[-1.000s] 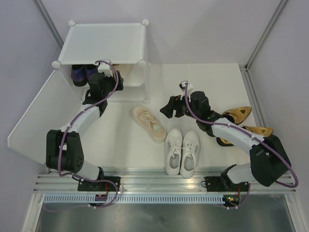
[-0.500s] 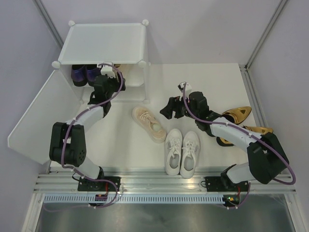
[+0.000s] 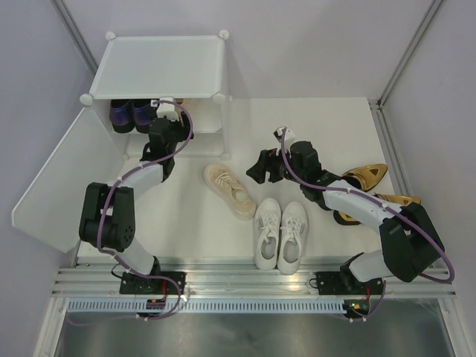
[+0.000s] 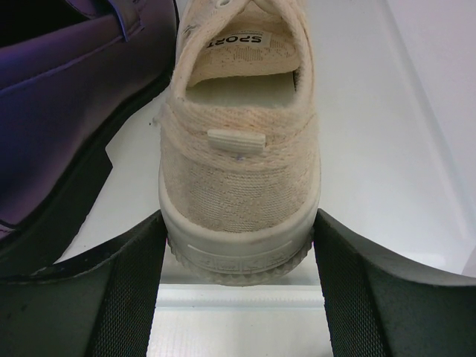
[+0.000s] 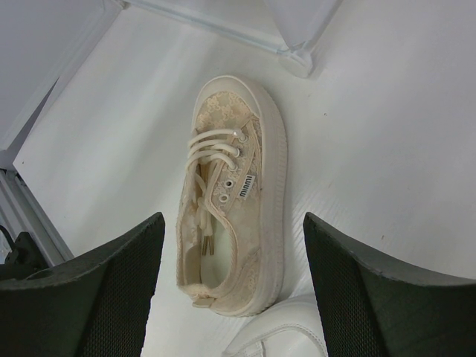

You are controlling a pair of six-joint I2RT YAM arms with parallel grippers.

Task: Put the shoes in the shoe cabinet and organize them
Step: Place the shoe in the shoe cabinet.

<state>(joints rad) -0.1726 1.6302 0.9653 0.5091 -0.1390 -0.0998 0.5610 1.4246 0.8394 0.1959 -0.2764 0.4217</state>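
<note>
At the mouth of the shoe cabinet (image 3: pixel 163 63), the beige sneaker (image 4: pixel 238 186) sits toe-in on a white panel, its heel clamped between the fingers of my left hand (image 4: pixel 238 230), just right of a purple loafer (image 4: pixel 67 111). To seat it well I'd push straight toward the far wall, stay off the loafer, leave room on the right for its mate, then release. That second beige sneaker (image 5: pixel 230 201) lies on the bench (image 3: pixel 186 223), and my right hand (image 5: pixel 232 223) hangs wide above it.

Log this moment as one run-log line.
left gripper: shut on heel of beige canvas sneaker inside white plastic cabinet, beside glossy purple loafer | right gripper: open, facing second beige lace-up sneaker
</note>
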